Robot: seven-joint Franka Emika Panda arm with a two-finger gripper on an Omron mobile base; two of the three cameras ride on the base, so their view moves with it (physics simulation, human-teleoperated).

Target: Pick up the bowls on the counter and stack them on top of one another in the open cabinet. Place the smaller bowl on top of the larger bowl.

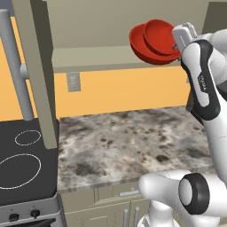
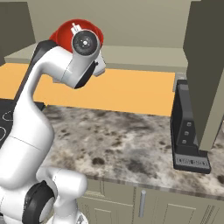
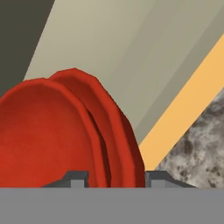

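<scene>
Up at the cabinet [image 1: 88, 57] shelf, we've got both red bowls together, tilted on edge in the air and nested, the small bowl [image 1: 160, 36] sitting inside the big bowl [image 1: 141, 44]. From the left base camera we see them just above the shelf's front edge, at the right end of the opening, with the gripper [image 1: 177, 43] coming in from the right. On the hand camera we look straight along the fingers [image 3: 76, 179]: one tip sits inside the small bowl [image 3: 43, 140], the other outside the big bowl [image 3: 122, 131], so we're pinching both rims at once, jaws clamped on the pair. Behind them there's the pale cabinet back and, lower right, a strip of orange wall [image 3: 192, 100] and speckled counter [image 3: 201, 148]. From the right base camera the wrist hides most of the red; just a curve of bowl peeks over the top. Down below, the counter [image 1: 133, 142] lies bare, stovetop [image 1: 22, 164] off to the left, a dark appliance [image 2: 186, 131] on the right beside the open cabinet door [image 2: 208, 70].
</scene>
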